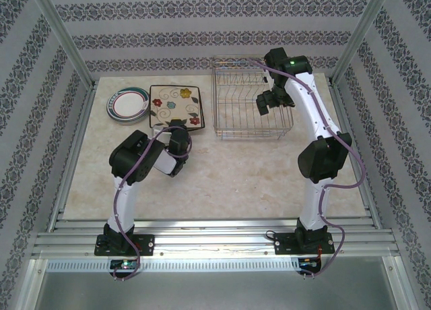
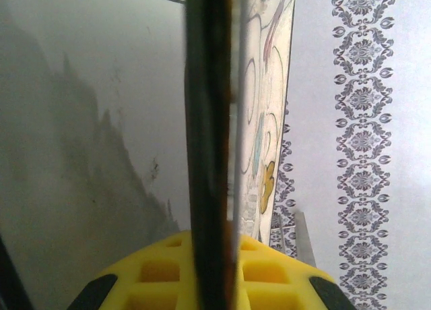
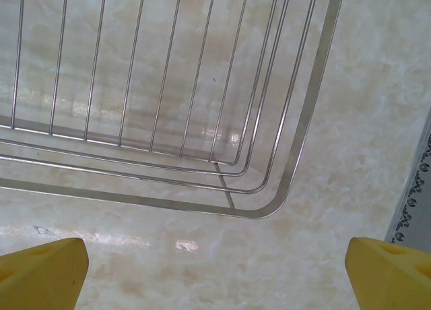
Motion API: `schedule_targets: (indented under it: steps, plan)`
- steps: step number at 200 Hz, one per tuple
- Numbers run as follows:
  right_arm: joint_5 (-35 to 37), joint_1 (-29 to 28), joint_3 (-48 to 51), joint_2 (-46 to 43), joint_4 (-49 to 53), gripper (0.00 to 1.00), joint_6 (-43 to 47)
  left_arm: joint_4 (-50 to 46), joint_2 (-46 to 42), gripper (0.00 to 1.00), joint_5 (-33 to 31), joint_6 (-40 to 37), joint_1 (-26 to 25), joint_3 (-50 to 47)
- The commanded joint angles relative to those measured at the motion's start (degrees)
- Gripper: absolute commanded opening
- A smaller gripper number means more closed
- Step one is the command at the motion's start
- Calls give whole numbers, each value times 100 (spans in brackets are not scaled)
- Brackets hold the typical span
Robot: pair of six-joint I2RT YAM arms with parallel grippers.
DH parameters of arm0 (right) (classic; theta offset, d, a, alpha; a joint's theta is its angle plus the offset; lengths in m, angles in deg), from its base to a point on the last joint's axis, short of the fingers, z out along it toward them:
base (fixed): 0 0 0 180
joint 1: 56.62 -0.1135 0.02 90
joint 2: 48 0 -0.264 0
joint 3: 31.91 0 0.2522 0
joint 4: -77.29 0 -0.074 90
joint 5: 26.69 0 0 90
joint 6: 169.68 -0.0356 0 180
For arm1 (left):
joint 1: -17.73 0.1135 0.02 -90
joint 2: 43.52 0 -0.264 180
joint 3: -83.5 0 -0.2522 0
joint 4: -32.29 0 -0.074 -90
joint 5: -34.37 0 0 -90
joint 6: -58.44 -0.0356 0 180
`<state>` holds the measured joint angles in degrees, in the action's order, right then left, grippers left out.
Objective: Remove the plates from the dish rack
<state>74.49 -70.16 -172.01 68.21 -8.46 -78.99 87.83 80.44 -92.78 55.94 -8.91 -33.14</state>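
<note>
While the left hand [image 1: 175,129] pinches the near rim of a flower-printed square plate [image 1: 175,102] at the worktop's [image 1: 229,172] left rear, round plates [image 1: 128,104] lie stacked just beside it. Farther right, the right hand [image 1: 266,102] hangs spread above the dish rack [image 1: 250,132].

The silver wire-grid dish rack [image 1: 252,98] sat upright at the far right of the bench [image 1: 236,168], divider wires standing. Left of it and apart lay the cream square plate with dark rim and flower prints [image 1: 175,105], face up, its near edge pinched in the clamped left end effector [image 1: 176,129]. Just beside that, further left, the round white plates ringed in teal and red [image 1: 128,104] were stacked flat.
</note>
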Motion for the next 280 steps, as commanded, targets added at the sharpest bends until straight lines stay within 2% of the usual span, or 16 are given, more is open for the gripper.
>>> schedule_targets:
  steps: [1,115,194,280]
  plan:
    - [69,-91,-54,35,36,98,95,1263,14,0,-303,240,-122,324]
    - [6,-105,-75,-23,23,98,110,1115,-29,2,-460,215,-171,339]
    - [-11,-123,-161,8,63,98,102,-188,-543,0,-645,546,-246,381]
    - [-78,-214,-150,-41,43,98,-67,-1342,-716,0,-293,1371,-229,499]
